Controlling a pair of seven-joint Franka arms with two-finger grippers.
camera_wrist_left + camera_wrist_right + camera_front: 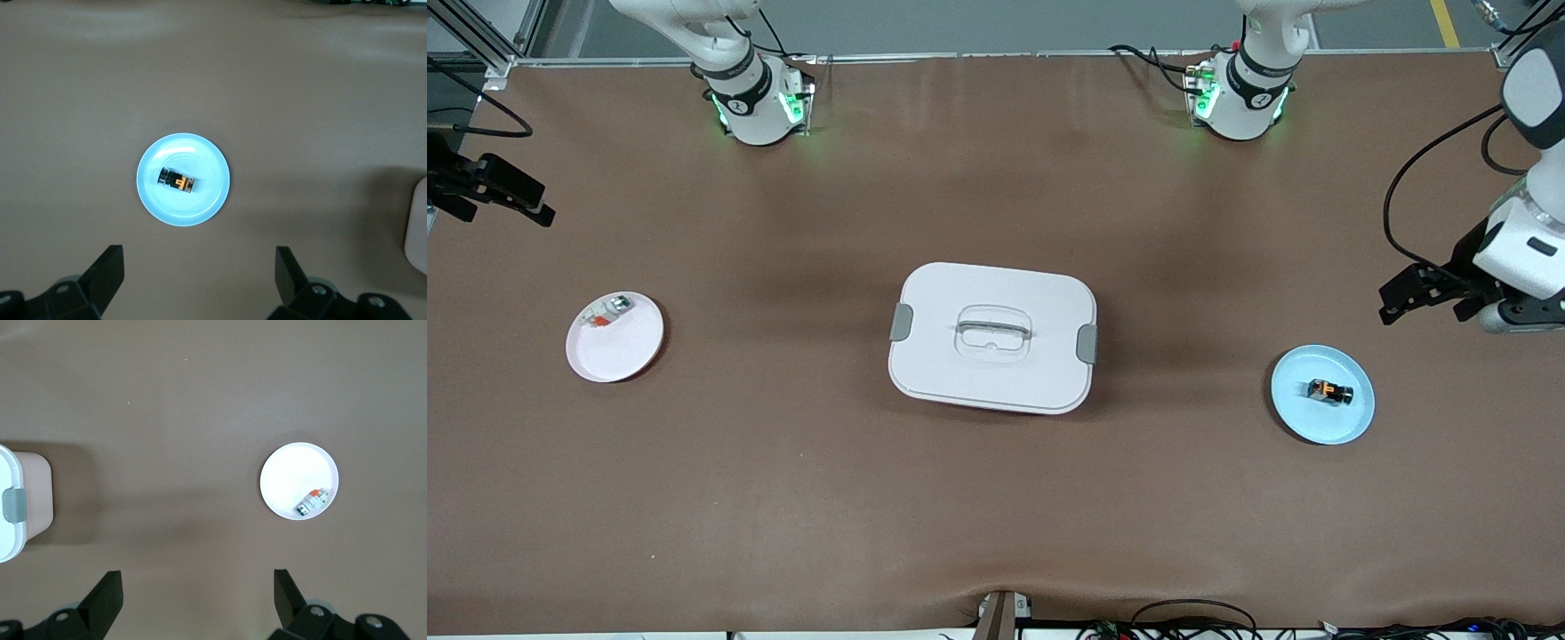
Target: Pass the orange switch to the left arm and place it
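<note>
The orange switch (1330, 392) is a tiny black part with orange on it, lying on its side on a round blue plate (1303, 413) toward the left arm's end of the table. In the left wrist view the orange switch (177, 180) rests in the middle of the blue plate (180, 208), and my left gripper (200, 267) hangs open, high over bare table beside the plate. The front view shows the left gripper (1389, 302) in the air at the table's end. The white lidded box (992, 338) stands in the table's middle. My right gripper (543, 204) hangs open and empty at the other end.
A pink plate (618, 356) toward the right arm's end holds a small silver-white part with a red bit (607, 311); the right wrist view shows that plate (287, 477) and the box's clipped end (8, 470). Brown table lies between the box and each plate.
</note>
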